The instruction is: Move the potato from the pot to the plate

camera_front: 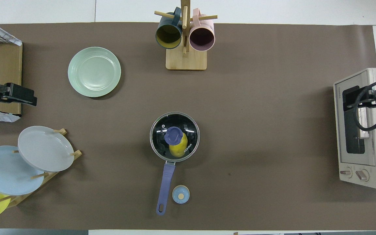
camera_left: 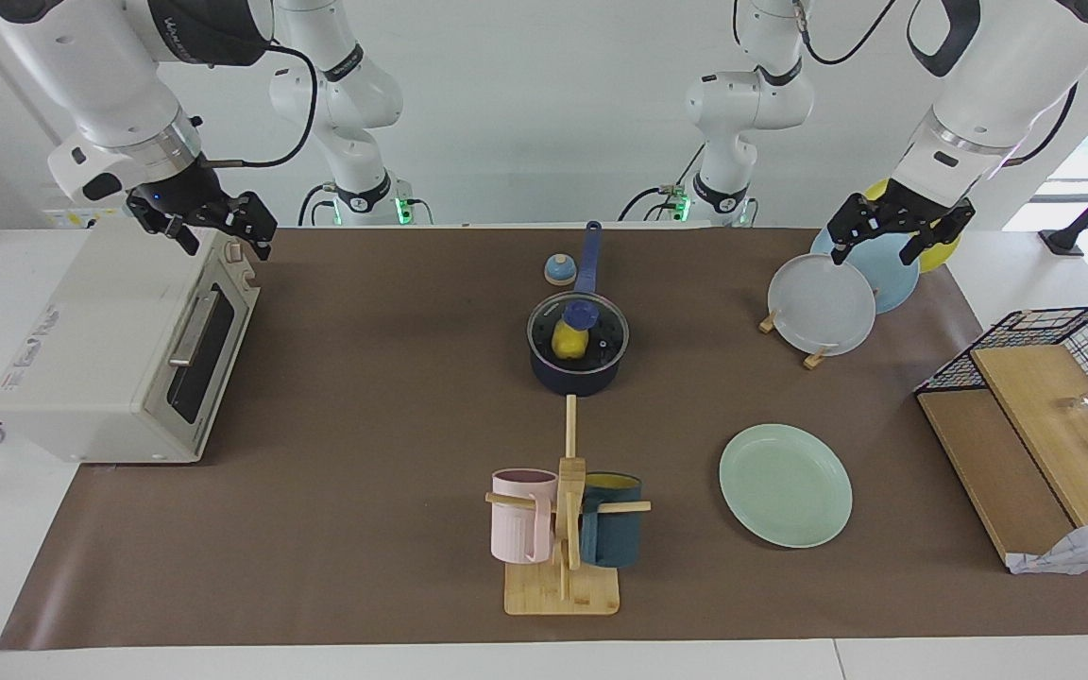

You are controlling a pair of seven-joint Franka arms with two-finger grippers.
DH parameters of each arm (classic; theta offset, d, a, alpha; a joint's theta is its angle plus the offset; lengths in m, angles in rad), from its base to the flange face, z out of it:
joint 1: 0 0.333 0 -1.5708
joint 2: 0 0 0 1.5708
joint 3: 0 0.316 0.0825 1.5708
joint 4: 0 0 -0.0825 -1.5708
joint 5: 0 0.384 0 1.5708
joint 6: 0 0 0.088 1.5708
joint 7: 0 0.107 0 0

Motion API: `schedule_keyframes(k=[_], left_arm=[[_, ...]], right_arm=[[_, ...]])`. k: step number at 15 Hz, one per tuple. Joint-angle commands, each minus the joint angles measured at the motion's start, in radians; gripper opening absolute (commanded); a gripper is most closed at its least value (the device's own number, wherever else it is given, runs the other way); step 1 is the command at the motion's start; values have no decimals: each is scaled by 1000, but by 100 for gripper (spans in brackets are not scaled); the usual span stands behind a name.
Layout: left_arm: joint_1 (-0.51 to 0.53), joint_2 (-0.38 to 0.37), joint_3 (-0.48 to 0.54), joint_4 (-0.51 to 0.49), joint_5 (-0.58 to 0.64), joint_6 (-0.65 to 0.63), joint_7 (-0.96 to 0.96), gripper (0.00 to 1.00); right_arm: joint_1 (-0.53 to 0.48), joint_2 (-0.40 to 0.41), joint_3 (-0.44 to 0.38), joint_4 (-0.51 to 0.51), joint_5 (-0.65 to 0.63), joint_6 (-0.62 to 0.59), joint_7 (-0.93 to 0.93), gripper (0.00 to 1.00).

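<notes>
While both our arms wait raised with fingers spread and empty, left gripper (camera_left: 893,236) over the plate rack (camera_left: 813,354), right gripper (camera_left: 209,227) over the oven (camera_left: 119,349), the potato (camera_left: 569,341) sits in the lidded pot (camera_left: 577,373); the green plate (camera_left: 785,484) lies bare.

My 2 arms wait raised at either end of the surface. My left end effector (camera_left: 892,229) hangs with fingers spread and nothing between them; my right end effector (camera_left: 207,225) does likewise, tilted.

The potato (camera_front: 178,148) lies in the lidded pot (camera_front: 174,136), well apart from both grippers' open jaws.
</notes>
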Motion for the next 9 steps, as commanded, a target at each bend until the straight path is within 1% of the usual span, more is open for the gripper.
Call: schedule_keyframes(k=[1, 6, 9], left_arm=[[11, -9, -7, -10, 17, -9, 6, 100], [11, -9, -7, -10, 17, -9, 6, 100], [11, -9, -7, -10, 17, -9, 6, 100]], right_arm=[[-7, -12, 2, -20, 12, 24, -30, 100], [-13, -11, 4, -19, 21, 25, -13, 100], [-5, -14, 4, -19, 24, -7, -39, 100]])
